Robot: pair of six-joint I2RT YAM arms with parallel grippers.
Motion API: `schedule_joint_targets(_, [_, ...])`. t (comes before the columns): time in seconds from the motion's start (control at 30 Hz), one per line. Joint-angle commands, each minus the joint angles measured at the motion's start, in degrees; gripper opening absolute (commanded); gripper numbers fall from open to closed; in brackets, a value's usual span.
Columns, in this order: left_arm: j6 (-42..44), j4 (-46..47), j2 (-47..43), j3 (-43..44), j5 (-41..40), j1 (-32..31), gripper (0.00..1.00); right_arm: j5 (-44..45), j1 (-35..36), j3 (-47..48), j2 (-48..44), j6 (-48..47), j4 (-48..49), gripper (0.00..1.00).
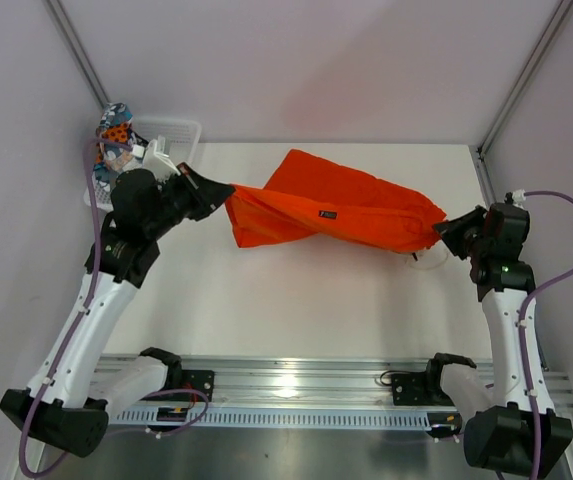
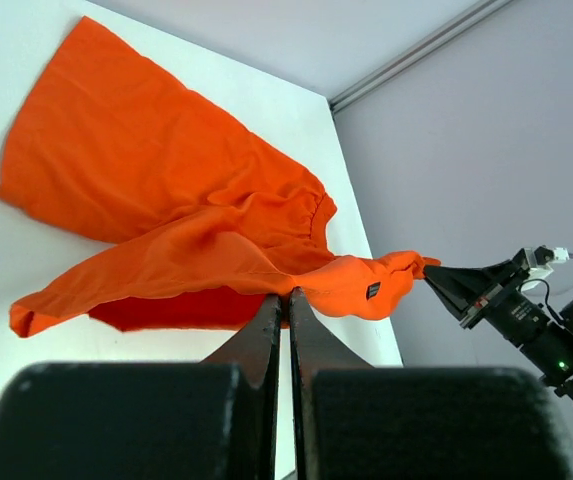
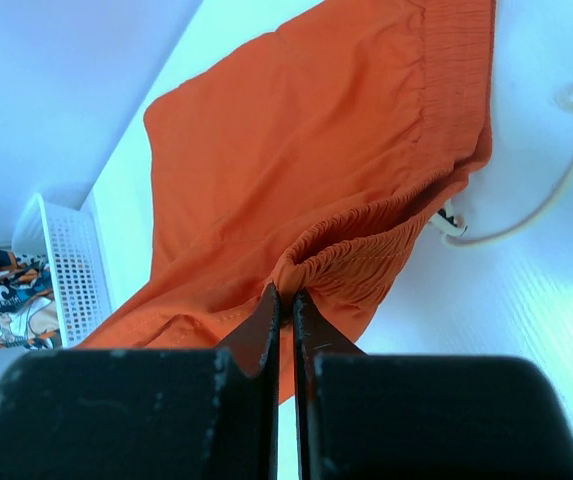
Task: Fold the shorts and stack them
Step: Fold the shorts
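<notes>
At the near edge of the counter, a metal rail is seen between the two arm bases. Further in, the orange shorts are held stretched across the counter between both arms. The left pincer is clamped on the end of the garment opposite the waistband, its fingers pressed together with cloth caught at the tips. The right pincer is clamped on the gathered elastic waistband in like manner. The middle of the garment is draped on the counter, with one leg spread flat towards the far side. A white drawstring is seen curled on the counter just beside the waistband. At the far left corner a white mesh basket is placed, and the printed shorts are bunched at its left end, well apart from the orange pair.
</notes>
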Motion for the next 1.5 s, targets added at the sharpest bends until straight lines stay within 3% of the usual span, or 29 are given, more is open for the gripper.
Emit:
schedule_joint_targets(0.0, [-1.5, -0.6, -2.6, -1.0, -0.8, -0.1, 0.00, 0.2, -0.4, 0.2, -2.4, 0.7, -1.9, 0.00])
schedule_joint_targets(0.27, [-0.8, 2.7, 1.6, 1.7, -1.5, -0.4, 0.00, 2.2, -0.5, 0.1, -0.8, 2.8, -3.4, 0.00])
schedule_joint_targets(0.8, [0.4, 9.2, 30.7, 22.4, -2.7, -0.4, 0.00, 7.6, -0.7, 1.3, 11.1, 11.4, -1.9, 0.00])
schedule_joint_targets(1.03, [0.4, 9.3, 46.3, 36.5, -4.1, 0.0, 0.00, 8.2, -1.0, 5.5, 20.4, 16.5, 4.5, 0.00])
schedule_joint_targets(1.37, [-1.2, 11.2, 63.3, 48.5, -5.9, 1.6, 0.00, 6.8, -3.3, 16.5, 40.4, 16.8, 13.4, 0.00])
schedule_joint_targets(1.47, [-1.5, 11.8, 68.8, 52.7, -6.8, 2.0, 0.00, 5.1, -3.9, 16.9, 44.7, 15.7, 22.5, 0.00])
